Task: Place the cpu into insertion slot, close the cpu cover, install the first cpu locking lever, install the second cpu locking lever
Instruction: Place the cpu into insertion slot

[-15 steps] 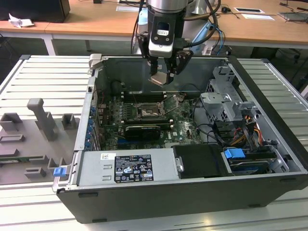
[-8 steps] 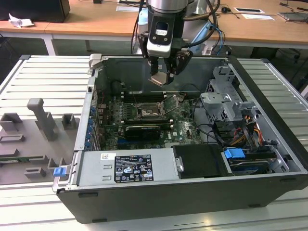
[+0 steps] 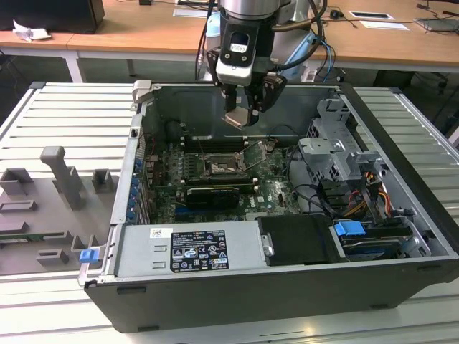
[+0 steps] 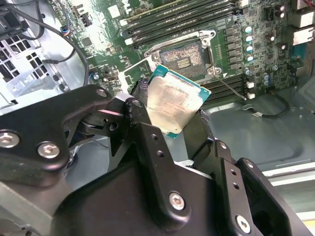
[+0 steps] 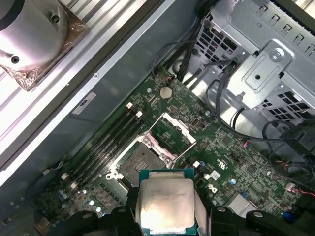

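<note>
Silver-beige cpu sits clamped between the gripper jaws, which hold it by two opposite edges. Its metal face is toward the first wrist camera and the green border is visible along the top. The chip hangs well above the motherboard, not in the insertion slot.

The slot below is bare and open. The cpu cover is swung up just beside it, so the way down looks free. The thin wire next to the socket in the second wrist view is probably a locking lever; hard to confirm.

Judgement on doing this step well:
- The chip looks tilted and turned relative to the socket rim in the second wrist view, so it should be squared and levelled before descending.
- Chip edges should line up with the rim, then drop straight down. No sideways slide over the contacts.
- It should seat flush inside the rim before the jaws let go.
- Fingers need to stay off the raised cover and the memory slots beyond.
- The PC case walls are well apart from the gripper, so there's no clearance issue.
</note>
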Robot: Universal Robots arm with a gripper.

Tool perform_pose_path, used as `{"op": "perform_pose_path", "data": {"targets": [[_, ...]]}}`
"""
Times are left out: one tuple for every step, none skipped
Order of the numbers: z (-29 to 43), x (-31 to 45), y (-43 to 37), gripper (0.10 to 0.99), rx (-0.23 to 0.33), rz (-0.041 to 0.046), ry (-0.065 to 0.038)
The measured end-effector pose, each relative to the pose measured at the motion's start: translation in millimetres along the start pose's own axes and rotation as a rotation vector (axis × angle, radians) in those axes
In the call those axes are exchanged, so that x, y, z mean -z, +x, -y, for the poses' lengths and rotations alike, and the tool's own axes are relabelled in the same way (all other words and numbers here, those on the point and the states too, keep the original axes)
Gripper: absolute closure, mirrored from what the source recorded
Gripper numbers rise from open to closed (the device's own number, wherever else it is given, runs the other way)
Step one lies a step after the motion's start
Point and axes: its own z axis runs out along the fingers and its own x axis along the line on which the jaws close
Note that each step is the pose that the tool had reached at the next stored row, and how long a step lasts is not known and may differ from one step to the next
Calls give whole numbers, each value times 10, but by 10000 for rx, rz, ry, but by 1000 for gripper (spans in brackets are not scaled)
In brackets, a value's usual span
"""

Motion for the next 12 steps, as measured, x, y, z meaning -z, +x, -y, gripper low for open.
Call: {"op": "perform_pose_path", "data": {"targets": [[0, 0, 0, 557, -58, 5, -1], [0, -1, 0, 557, -97, 9, -2], [0, -1, 0, 557, -130, 12, -2], [0, -1, 0, 557, -193, 17, -4], [0, -2, 0, 557, -227, 20, -5], [0, -2, 0, 557, -260, 23, -5], [0, -2, 0, 557, -310, 28, -6], [0, -2, 0, 557, -356, 31, -7], [0, -2, 0, 557, -389, 34, -7], [0, -2, 0, 557, -417, 37, -8], [0, -2, 0, 557, -448, 40, -9], [0, -3, 0, 557, -484, 43, -9]]}}
